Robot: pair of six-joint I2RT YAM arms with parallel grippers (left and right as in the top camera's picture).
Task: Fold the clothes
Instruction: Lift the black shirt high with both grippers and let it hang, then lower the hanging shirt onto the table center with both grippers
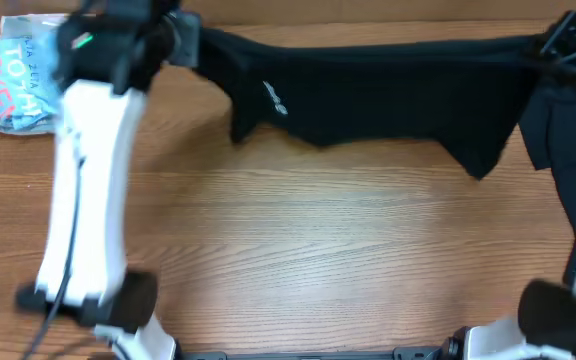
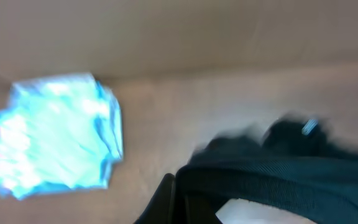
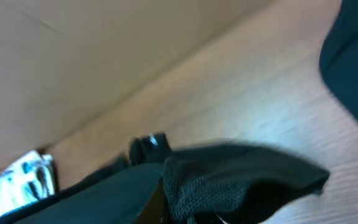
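A black T-shirt [image 1: 368, 95] with a small white logo [image 1: 276, 98] hangs stretched between my two grippers across the far side of the table. My left gripper [image 1: 183, 40] is shut on its left end; the left wrist view shows the dark fabric [image 2: 278, 174] in the jaws [image 2: 185, 205]. My right gripper [image 1: 558, 45] is shut on its right end; the right wrist view shows mesh-like black cloth [image 3: 229, 180] bunched at the jaws [image 3: 166, 205]. More black clothing [image 1: 573, 150] lies at the right edge.
A crumpled blue-and-white plastic bag [image 1: 13, 70] lies at the far left of the wooden table [image 1: 318, 250]; it also shows in the left wrist view [image 2: 55, 134]. A brown wall borders the table's far edge.
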